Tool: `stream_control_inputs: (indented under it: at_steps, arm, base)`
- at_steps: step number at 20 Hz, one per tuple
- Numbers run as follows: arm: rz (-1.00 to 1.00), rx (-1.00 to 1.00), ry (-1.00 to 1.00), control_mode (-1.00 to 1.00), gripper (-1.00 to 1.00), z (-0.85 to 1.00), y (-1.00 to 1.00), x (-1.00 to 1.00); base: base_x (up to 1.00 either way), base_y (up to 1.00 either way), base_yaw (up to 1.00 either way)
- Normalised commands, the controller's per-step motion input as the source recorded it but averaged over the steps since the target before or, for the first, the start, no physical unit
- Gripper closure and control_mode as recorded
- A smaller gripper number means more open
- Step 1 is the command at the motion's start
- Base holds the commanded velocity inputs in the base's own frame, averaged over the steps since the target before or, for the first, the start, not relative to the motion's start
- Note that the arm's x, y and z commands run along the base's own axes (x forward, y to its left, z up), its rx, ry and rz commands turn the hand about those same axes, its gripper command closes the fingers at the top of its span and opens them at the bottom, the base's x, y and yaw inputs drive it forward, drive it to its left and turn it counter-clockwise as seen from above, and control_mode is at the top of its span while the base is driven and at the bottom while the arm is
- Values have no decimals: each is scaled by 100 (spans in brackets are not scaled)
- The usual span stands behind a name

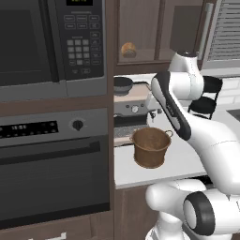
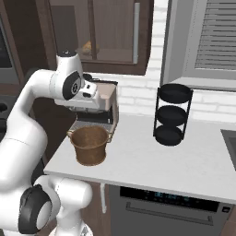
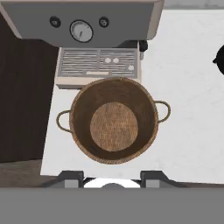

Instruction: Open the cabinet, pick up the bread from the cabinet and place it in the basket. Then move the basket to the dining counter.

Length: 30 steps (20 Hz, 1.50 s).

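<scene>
Standing upright on the white desk, the basket is seen from straight above in the hand view, empty, with one loop handle at 3 o'clock and the other at 9 o'clock. A coffee machine is placed just beyond it at 12 o'clock, its drip tray close to the basket's rim. The fingers are held above the basket's near edge at 6 o'clock, parted and gripping nothing. The bread is seen behind the glass door of the cabinet, which is shut; in the left base view the bun lies at 12 o'clock from the basket, well above it. A black three-tier rack is set on the desk at 3 o'clock from the basket, well apart. A microwave and an oven are stacked at 9 o'clock.
</scene>
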Motion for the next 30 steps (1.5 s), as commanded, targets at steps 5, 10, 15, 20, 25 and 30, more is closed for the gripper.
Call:
stream_control_inputs:
  at_steps: [5, 10, 15, 20, 25, 30]
  arm:
    - [0, 0, 0, -100, -100, 0, 0, -14]
    - [7, 0, -18, -100, -100, -3, -4, -50]
    - [6, 0, -39, -100, -100, 36, -11, -7]
    - [0, 0, -29, -100, -100, 62, -38, 0]
    - [-7, 0, -15, -100, -100, 57, -45, 0]
    - [-8, 0, -4, -100, -100, 55, -23, 0]
  base:
    - [0, 0, 0]
    - [0, 0, 0]
    - [0, 0, 0]
    - [0, 0, 0]
    - [0, 0, 0]
    - [0, 0, 0]
